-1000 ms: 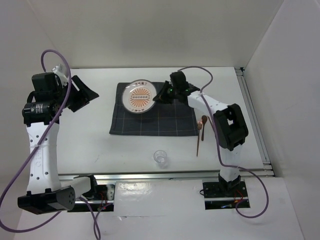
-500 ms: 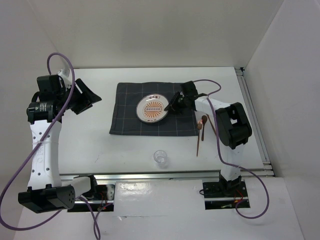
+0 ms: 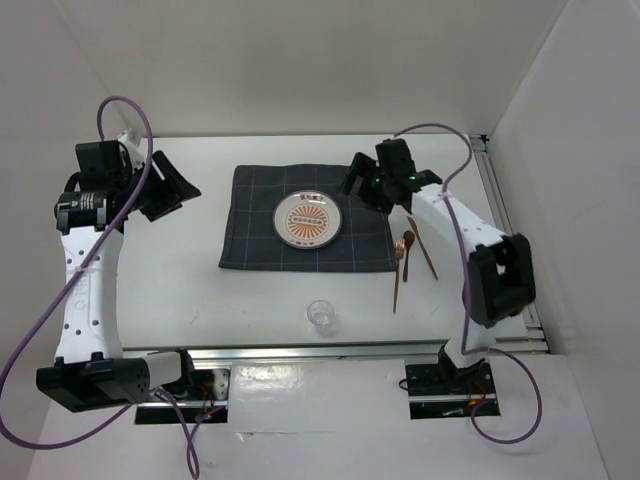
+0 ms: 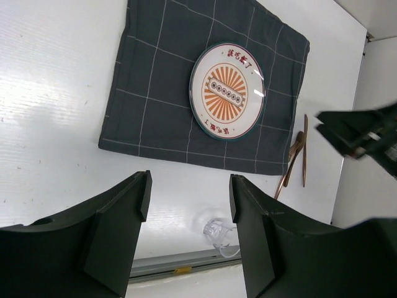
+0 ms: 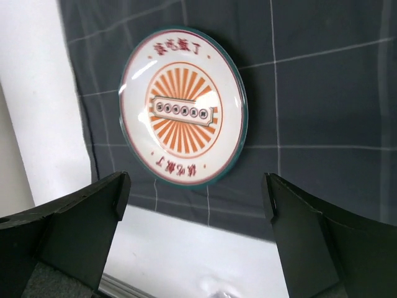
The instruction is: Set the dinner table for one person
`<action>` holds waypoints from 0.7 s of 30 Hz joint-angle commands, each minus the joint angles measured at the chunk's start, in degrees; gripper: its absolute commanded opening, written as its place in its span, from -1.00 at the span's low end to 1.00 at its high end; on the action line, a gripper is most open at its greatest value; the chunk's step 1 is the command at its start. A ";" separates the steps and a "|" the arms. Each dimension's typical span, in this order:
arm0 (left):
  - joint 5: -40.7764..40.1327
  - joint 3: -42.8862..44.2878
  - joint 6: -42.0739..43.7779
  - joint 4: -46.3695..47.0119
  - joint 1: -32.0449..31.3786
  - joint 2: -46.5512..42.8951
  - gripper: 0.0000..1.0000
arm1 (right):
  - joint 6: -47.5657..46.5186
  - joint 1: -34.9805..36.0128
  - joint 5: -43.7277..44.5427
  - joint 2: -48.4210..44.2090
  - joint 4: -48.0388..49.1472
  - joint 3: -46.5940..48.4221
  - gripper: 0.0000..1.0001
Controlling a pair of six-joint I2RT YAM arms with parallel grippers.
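The right tool [image 3: 360, 184] hangs wide and empty beside the plate [image 3: 309, 221] on the cloth [image 3: 258, 248]. The left tool [image 3: 172, 188] is wide too. A spoon [image 3: 402, 262], a fork [image 3: 424, 250] and a glass [image 3: 321, 315] share the surface [image 3: 180, 275].

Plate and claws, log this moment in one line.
plate: flat on cloth | right claw: open, empty, near plate | left claw: open, empty | spoon: right of cloth

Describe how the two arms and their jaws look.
Both the left arm and right arm have white links with black joint housings and black bases. A purple cable loops along each. The jaws are dark, broad, flat wedges. A small green light glows at the right wrist.
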 commanded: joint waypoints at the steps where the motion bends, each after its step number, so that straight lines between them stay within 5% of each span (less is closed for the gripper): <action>1: -0.20 2.68 2.70 0.52 -0.13 0.09 0.39 | -9.52 0.23 6.06 -12.32 -8.48 0.01 1.00; 6: -1.87 3.74 3.93 0.52 -0.13 2.11 0.39 | -16.93 11.81 4.39 -20.43 -18.50 -9.58 0.91; 11: -1.25 2.35 3.93 2.02 -0.13 2.64 0.39 | -5.00 26.92 7.82 -26.67 -24.59 -19.14 0.91; 21: -1.25 0.66 3.93 2.81 -1.28 2.64 0.39 | -1.20 32.31 5.62 -22.73 -16.78 -24.18 0.79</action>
